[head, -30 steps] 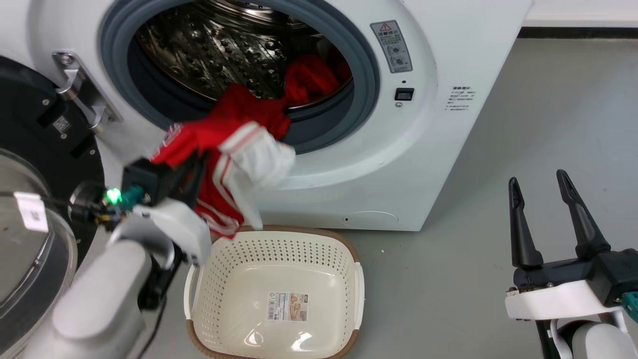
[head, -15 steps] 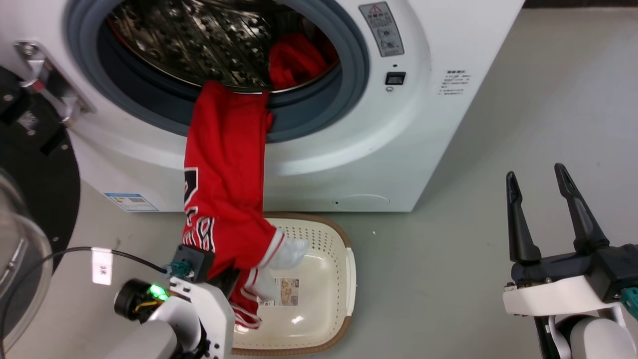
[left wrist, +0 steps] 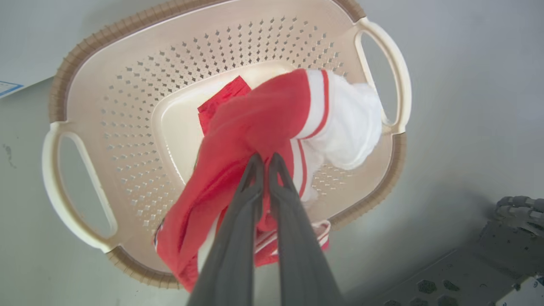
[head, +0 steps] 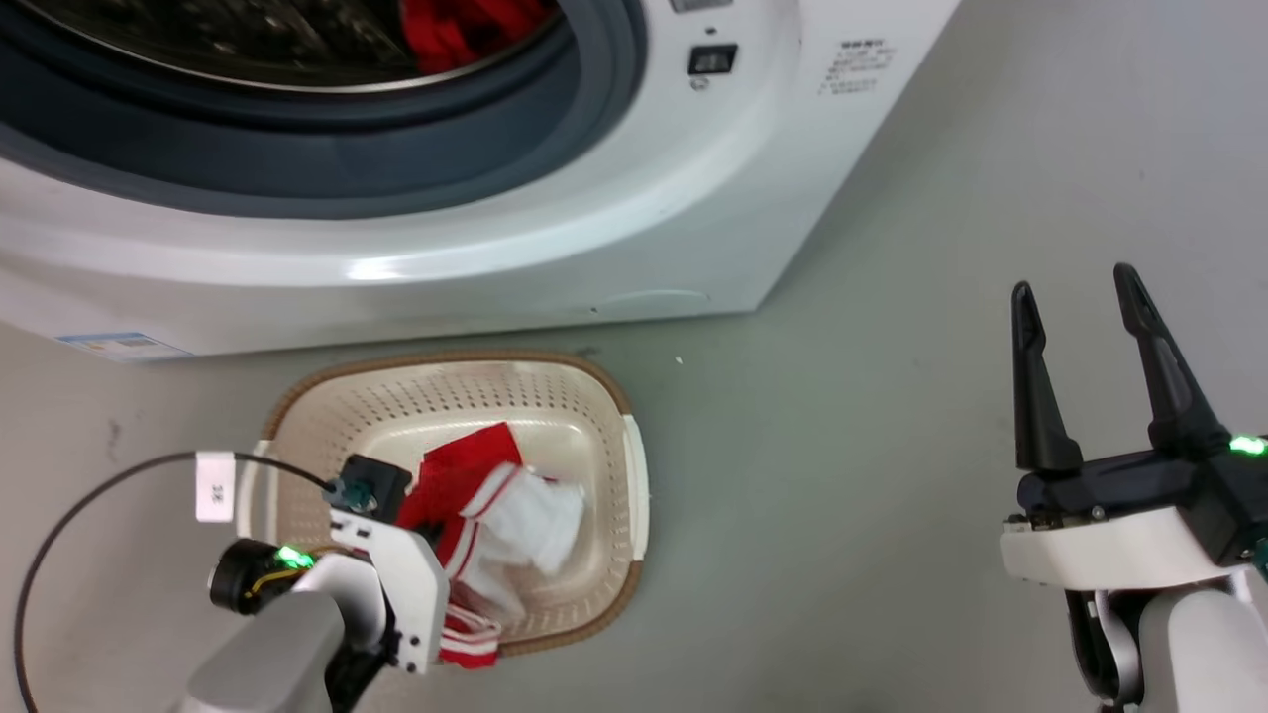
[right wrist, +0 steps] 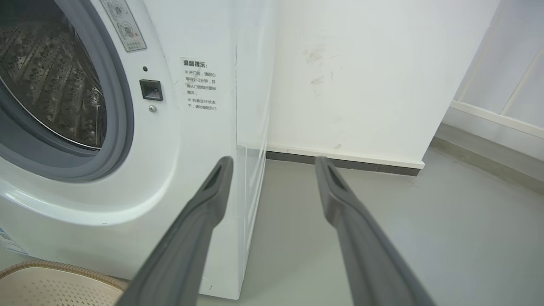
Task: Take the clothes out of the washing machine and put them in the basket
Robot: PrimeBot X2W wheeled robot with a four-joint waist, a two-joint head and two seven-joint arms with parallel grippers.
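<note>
Left gripper pinches striped garment (over basket).

Across the top of the head view, the washing machine; inside its drum, top centre, one garment; directly below, lower left, the basket on the floor; in it, the other garment, spilling over the lower rim.

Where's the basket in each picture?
Head view: basket at lower left, on the floor.
Left wrist view: basket across the middle, with the red-and-white garment draped in it.
Right wrist view: basket in the bottom left corner.
Shared landmark: the washing machine stands right behind it.
</note>
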